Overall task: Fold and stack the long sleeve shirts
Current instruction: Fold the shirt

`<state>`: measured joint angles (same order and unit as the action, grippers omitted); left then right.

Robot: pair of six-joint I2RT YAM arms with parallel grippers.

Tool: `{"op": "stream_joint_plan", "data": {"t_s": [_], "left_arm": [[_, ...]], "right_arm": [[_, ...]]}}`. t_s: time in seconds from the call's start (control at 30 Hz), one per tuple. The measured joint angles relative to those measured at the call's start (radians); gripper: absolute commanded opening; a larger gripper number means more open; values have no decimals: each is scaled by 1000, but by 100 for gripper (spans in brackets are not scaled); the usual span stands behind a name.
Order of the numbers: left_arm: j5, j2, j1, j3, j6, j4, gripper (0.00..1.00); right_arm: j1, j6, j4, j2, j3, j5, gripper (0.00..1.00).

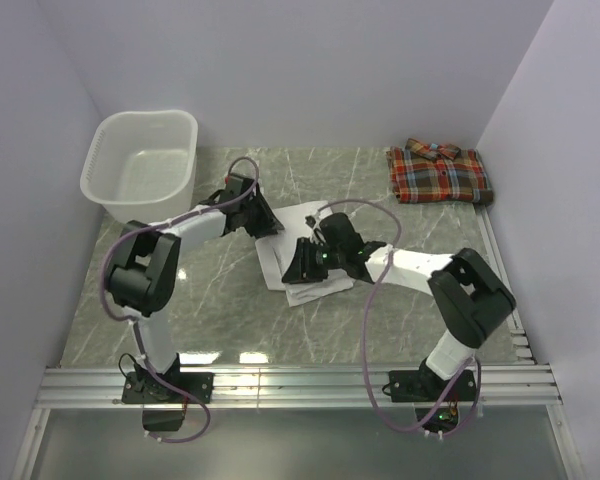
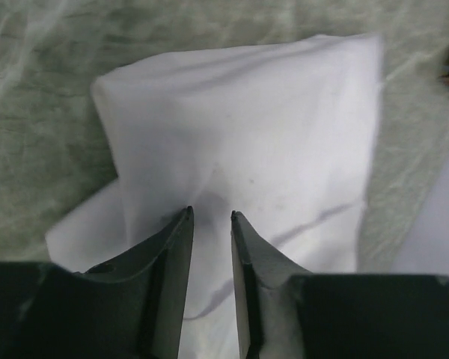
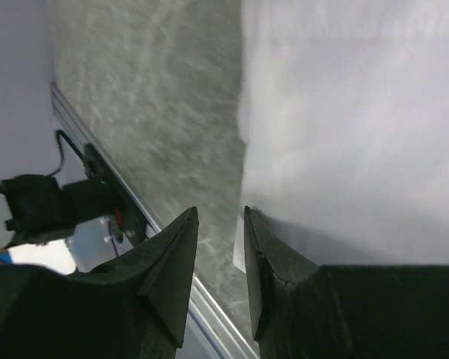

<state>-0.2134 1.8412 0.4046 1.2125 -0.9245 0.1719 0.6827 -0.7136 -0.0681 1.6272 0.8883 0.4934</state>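
The white long sleeve shirt lies folded in the middle of the table, partly covered by both arms. The plaid shirt lies folded at the back right, apart from both grippers. My left gripper is low over the white shirt's far left part. In the left wrist view its jaws stand narrowly open, with white cloth showing in the gap. My right gripper sits at the shirt's left edge. It is open: bare table shows between its fingers, and one finger lies against the cloth's edge.
A white plastic laundry basket stands at the back left corner. Walls close the table on the left, back and right. A metal rail runs along the near edge, with the arm bases on it.
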Motion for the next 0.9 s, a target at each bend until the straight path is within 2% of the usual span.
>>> {"op": "stream_joint_plan", "data": {"t_s": [0.17,0.3,0.4,0.5,0.53,0.63,0.7,0.9], "left_arm": [[0,136,0,29,5,0,30],[3,175,-2,90,10,-7,31],[8,184,-2,108,21,-3,34],[22,181,-2,126,41,18,42],[27,175,-2,127,48,24,48],[37,126,3,127,74,63,61],[49,63,10,125,88,90,65],[80,-196,91,55,111,106,64]], "right_arm": [[0,-4,-21,119,-48,92,38],[0,-2,-24,140,-69,132,39],[0,13,-12,128,-66,139,40],[-3,42,45,72,-50,128,40],[-7,52,67,41,-42,122,40],[-51,76,109,-79,-26,115,40],[-111,90,124,-155,-14,116,41],[-311,113,134,-215,8,142,40]]}}
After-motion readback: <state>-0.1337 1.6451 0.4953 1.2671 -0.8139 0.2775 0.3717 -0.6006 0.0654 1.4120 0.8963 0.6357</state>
